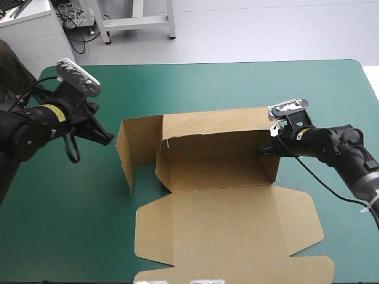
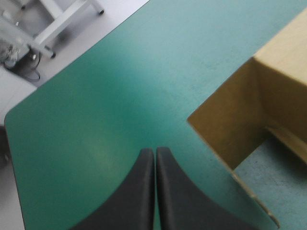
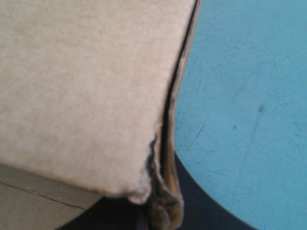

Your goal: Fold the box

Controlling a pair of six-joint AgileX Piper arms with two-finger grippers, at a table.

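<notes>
Brown box point(image 1: 225, 195), lid flat, walls raised, right fingers point(image 3: 206, 211) pinching one, left fingers point(image 2: 139, 191) closed empty.

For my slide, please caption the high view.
Right claw grips the right wall of the brown box; left claw, shut, hovers beside its left flap.

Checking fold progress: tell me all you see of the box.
The box is a cut sheet of brown board, half formed: back wall and right wall raised, a left flap standing open outward, the lid flat toward the near edge on the teal-green cover. The right pincer is shut on its far right corner; the left pincer, shut, is apart from it.
</notes>
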